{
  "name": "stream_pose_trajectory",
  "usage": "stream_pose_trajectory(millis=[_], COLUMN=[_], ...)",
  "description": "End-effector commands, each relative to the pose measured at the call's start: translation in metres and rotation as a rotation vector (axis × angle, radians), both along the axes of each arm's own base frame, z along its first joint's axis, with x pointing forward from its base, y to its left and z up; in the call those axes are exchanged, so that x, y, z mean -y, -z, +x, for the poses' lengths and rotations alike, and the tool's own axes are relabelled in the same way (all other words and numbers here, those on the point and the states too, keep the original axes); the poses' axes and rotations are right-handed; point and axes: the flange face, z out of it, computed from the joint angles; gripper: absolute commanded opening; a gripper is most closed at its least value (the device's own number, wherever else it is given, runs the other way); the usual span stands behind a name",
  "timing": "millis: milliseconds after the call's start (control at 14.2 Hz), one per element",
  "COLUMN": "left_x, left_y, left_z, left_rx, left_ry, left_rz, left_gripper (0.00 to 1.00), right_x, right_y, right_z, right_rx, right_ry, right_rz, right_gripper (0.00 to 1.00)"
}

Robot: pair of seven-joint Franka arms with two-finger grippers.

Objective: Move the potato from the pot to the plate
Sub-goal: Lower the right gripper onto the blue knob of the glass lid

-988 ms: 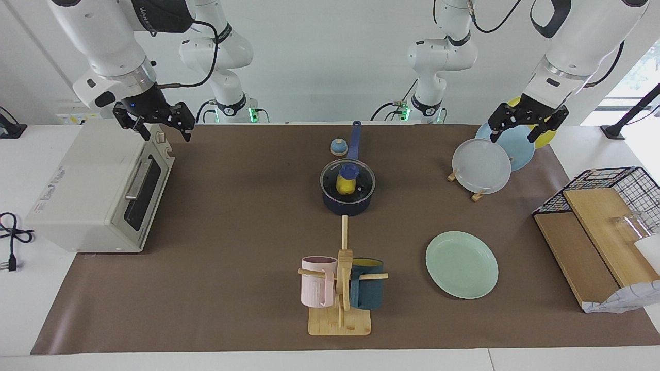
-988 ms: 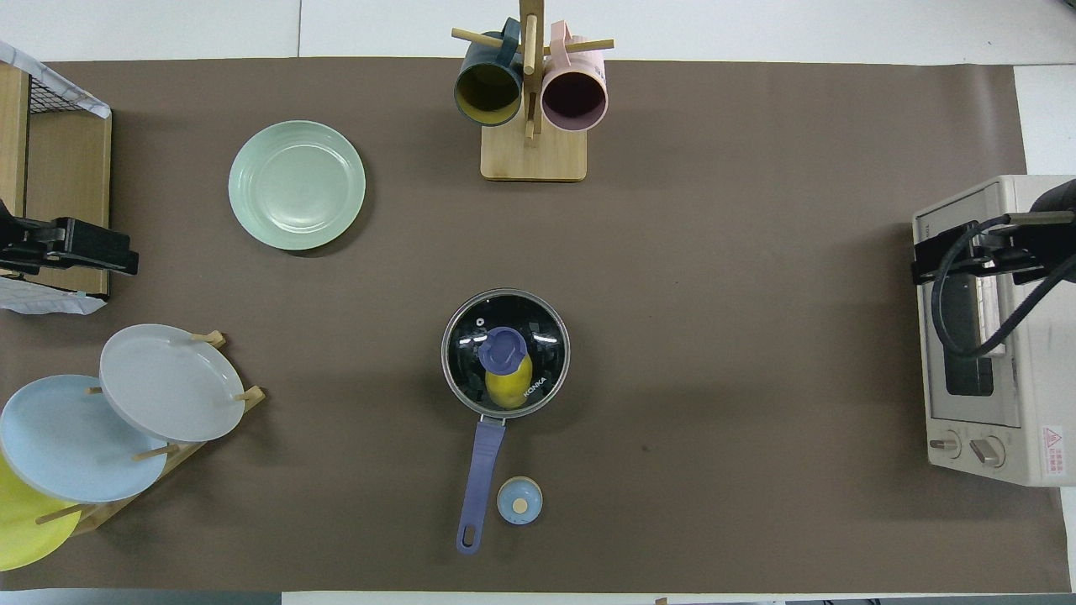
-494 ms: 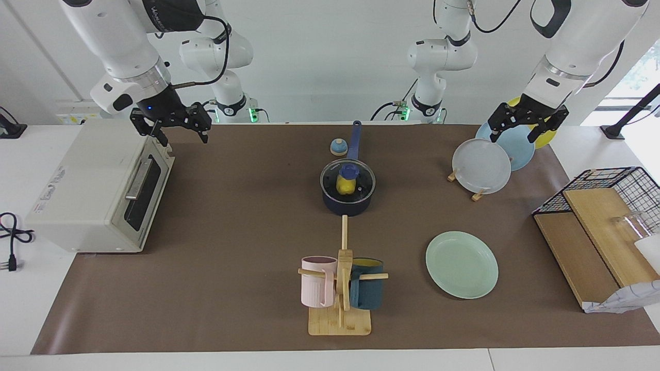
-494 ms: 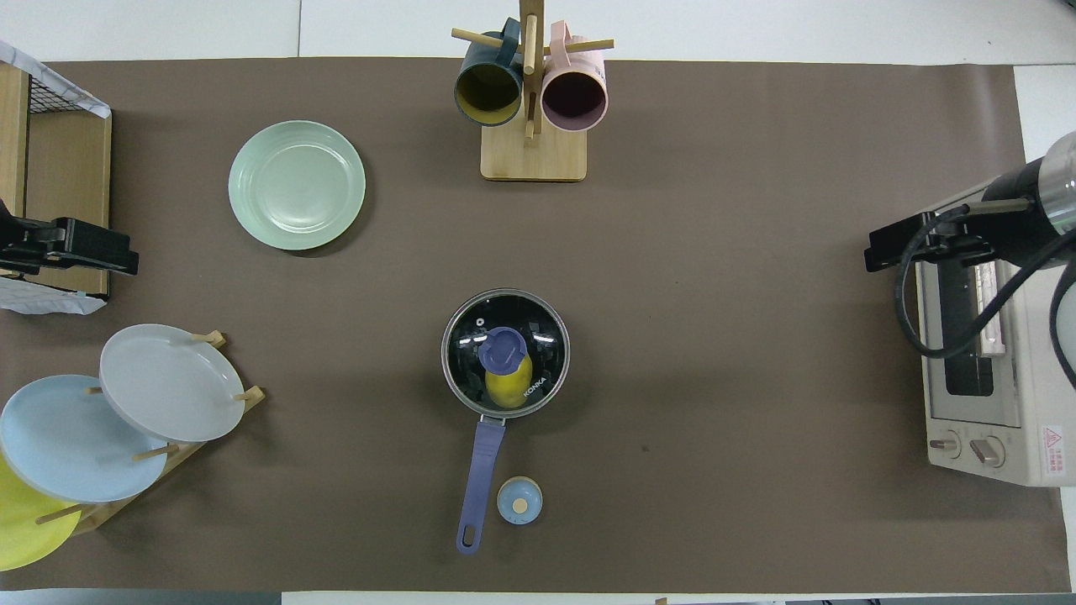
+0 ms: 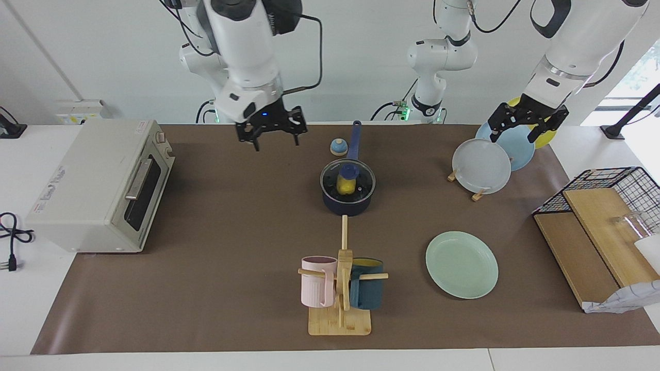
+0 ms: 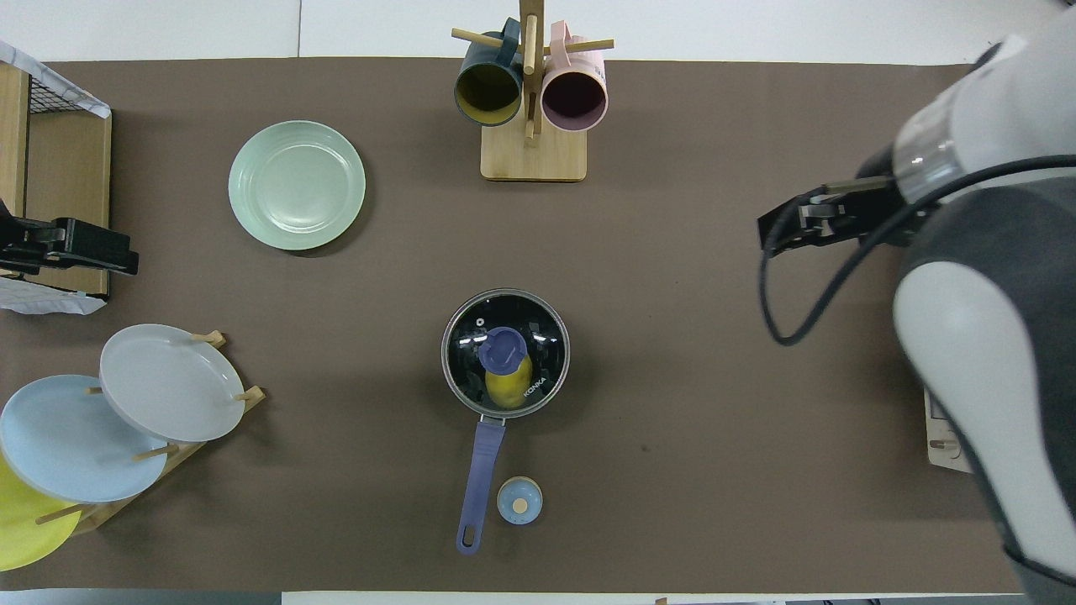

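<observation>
The dark navy pot (image 5: 346,207) stands mid-table, its long blue handle (image 6: 482,462) pointing toward the robots. A glass lid with a blue knob (image 5: 349,170) (image 6: 503,349) covers it. The yellow potato (image 5: 345,187) (image 6: 507,390) shows through the lid, inside the pot. The mint-green plate (image 5: 461,264) (image 6: 297,185) lies empty, farther from the robots, toward the left arm's end. My right gripper (image 5: 276,143) (image 6: 777,235) is open and empty, in the air over bare mat between the toaster oven and the pot. My left gripper (image 5: 513,136) (image 6: 118,255) is open and waits near the plate rack.
A toaster oven (image 5: 98,190) stands at the right arm's end. A mug tree (image 5: 340,288) (image 6: 532,126) holds a pink and a teal mug. A rack (image 5: 478,191) holds grey-white, light blue and yellow plates. A small blue round knob-like piece (image 5: 338,147) (image 6: 519,501) lies beside the pot handle. A wire basket with boards (image 5: 603,216) is there too.
My right gripper has swung from over the toaster oven across the mat toward the pot. The left arm, pot, lid and potato have not moved.
</observation>
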Motion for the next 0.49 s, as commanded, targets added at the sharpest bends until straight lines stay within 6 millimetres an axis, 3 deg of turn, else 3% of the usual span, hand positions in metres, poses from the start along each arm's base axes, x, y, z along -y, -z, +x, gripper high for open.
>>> stream_pose_trajectory(millis=[0,141,282,424], left_x=[-0.003,-0.002,-0.002,-0.002], left_y=[-0.001,-0.001,-0.001,-0.001], left_z=[-0.007,-0.007,-0.007,-0.007], left_rx=[-0.007,-0.007,-0.007,-0.007], left_ry=[-0.01,-0.007,-0.005,-0.007], left_rz=[0.017,0.017,0.017,0.017], left_gripper=[1.0,1.0,1.0,1.0], right_x=[-0.065,-0.098,-0.099,-0.101], right_y=[0.042,0.079,0.114,0.13], right_z=[-0.005,-0.036,-0.066,-0.082], right_rx=[0.017,0.025,0.059,0.083], right_ry=[0.07,0.063,0.054,0.05], right_rz=[-0.001,-0.002,0.018,0.036], right_gripper=[1.0,1.0,1.0,1.0])
